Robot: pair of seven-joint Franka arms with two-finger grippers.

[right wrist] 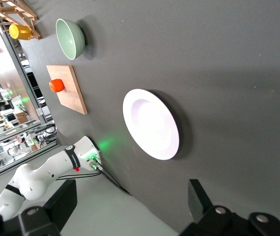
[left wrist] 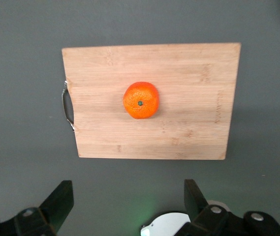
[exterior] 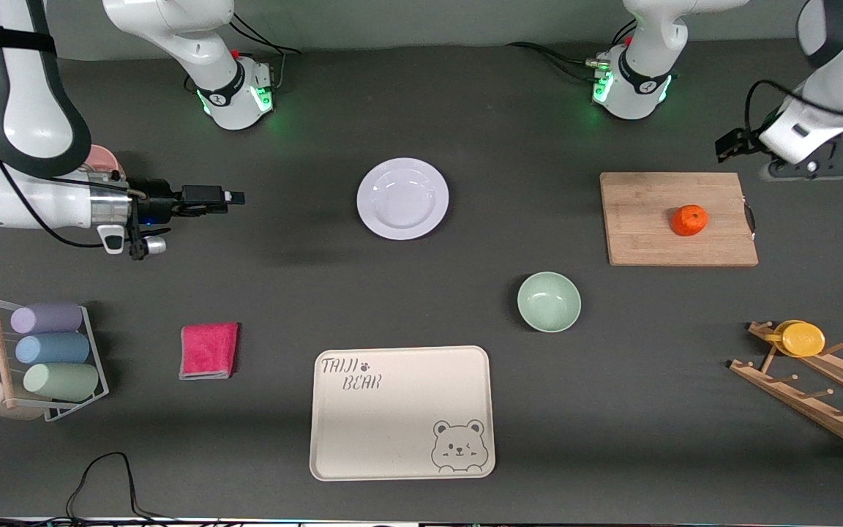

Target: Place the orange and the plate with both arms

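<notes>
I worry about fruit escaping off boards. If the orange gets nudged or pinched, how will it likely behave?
The orange is round and sits loose on the flat cutting board, so a sideways nudge would probably roll it. Its skin looks smooth and slightly glossy, so the fingers could slip unless centred. It is small, so likely light, and probably gives a little under pressure.

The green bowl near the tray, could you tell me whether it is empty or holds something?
Empty. The green bowl stands upright on the table, and its pale inside shows bare down to the bottom in the front view.
</notes>
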